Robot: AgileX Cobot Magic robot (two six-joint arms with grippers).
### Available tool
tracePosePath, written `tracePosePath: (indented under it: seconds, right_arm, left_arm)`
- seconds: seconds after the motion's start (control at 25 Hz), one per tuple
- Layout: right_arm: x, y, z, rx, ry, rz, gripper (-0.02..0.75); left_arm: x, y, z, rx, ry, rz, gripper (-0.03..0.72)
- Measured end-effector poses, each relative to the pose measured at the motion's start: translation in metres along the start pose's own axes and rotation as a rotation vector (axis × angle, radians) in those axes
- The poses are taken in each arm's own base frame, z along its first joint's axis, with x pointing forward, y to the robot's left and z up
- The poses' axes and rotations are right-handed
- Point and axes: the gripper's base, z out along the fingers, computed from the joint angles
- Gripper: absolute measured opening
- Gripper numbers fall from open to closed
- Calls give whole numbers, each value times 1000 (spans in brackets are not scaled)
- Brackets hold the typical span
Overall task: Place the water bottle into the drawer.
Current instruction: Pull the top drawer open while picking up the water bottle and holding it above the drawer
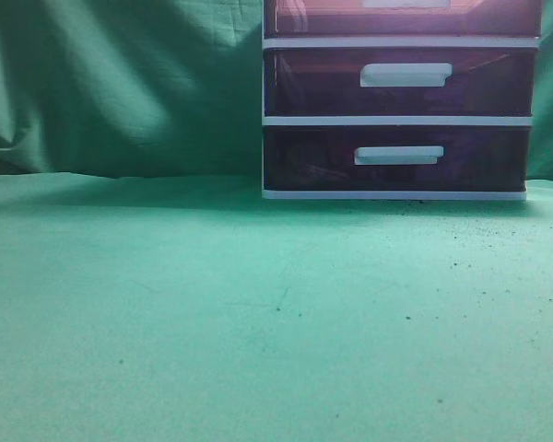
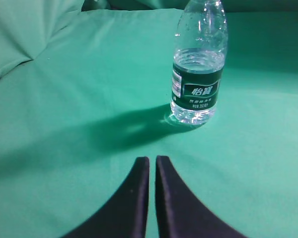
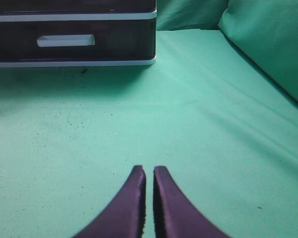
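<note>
L gripper [image 2: 152, 161]: jaws nearly together, holding nothing, low over green cloth [image 2: 64, 99].
R gripper [image 3: 149, 171]: same, nothing held, facing drawer unit [image 3: 74, 60].
Water bottle [image 2: 197, 69]: upright on cloth, ahead-right of L gripper, apart from it.
Drawer [image 1: 403, 17]: top one, looks closed.
Risk: bottle is light and tall, so an off-ctr approach w/ shut jaws could tip it; drawer needs opening first.

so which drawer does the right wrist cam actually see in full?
The bottom drawer, resting on the cloth; only a sliver of the drawer above shows at the frame's top edge.
</note>
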Motion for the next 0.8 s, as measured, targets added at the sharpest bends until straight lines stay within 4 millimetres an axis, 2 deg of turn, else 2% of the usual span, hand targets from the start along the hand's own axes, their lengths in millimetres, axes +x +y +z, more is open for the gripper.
tracePosePath:
  seconds: [0.8]
  right_arm:
    - [0, 0, 0, 0, 0, 0, 0]
  left_arm:
    - [0, 0, 0, 0, 0, 0, 0]
